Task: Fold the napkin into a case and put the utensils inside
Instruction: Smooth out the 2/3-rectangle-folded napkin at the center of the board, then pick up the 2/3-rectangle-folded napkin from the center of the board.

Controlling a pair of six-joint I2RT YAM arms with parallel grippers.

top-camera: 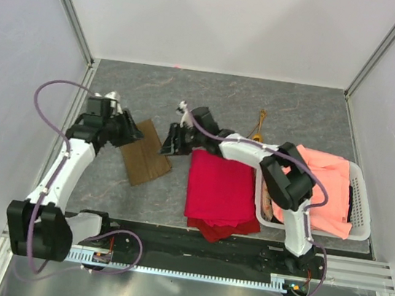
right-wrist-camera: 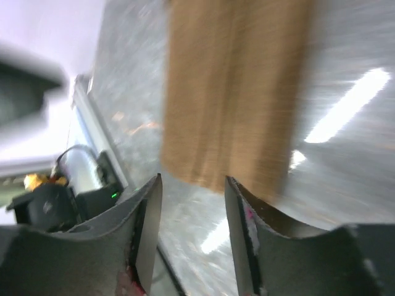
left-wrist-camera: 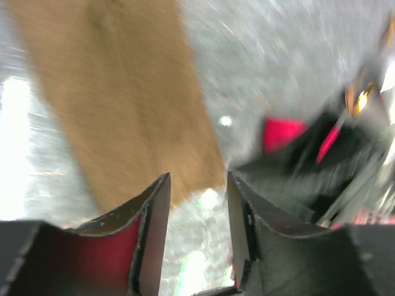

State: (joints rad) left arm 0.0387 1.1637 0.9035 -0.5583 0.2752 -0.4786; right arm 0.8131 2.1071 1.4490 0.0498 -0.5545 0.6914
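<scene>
Top external view: the olive-brown napkin [top-camera: 147, 153] lies flat on the grey table [top-camera: 263, 98], folded into a narrow strip, slantwise between the two arms.
Left gripper [top-camera: 134, 130]: at the strip's far left edge; on its wrist camera the fingers [left-wrist-camera: 155, 213] stand apart with nothing between them.
Right gripper [top-camera: 172, 141]: just beside the strip's right edge; jaws parted and empty, the cloth's end showing beyond them.
Utensils [top-camera: 260, 124]: gold and thin, on the table behind the right arm, well apart from the napkin.
Red cloth [top-camera: 220, 188]: folded, between napkin and basket.
White basket [top-camera: 364, 216]: far right, a salmon-orange cloth [top-camera: 325, 184] draped in it.
</scene>
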